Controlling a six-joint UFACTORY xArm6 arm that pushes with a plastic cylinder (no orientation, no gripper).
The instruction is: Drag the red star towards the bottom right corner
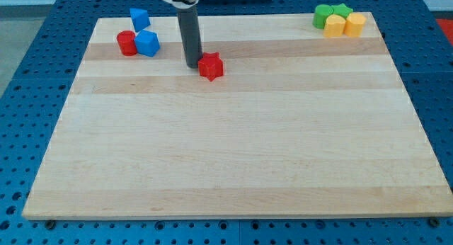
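Observation:
The red star (211, 66) lies on the wooden board (233, 146) in the upper middle of the view. My tip (193, 64) stands just to the star's left, close beside it or touching it. The dark rod rises from there out of the view's top.
At the view's top left sit a red cylinder (127, 43) and two blue blocks (147, 43) (139, 19). At the top right corner cluster a green cylinder (323, 16), a green star (342, 10) and two yellow blocks (335, 26) (355, 23).

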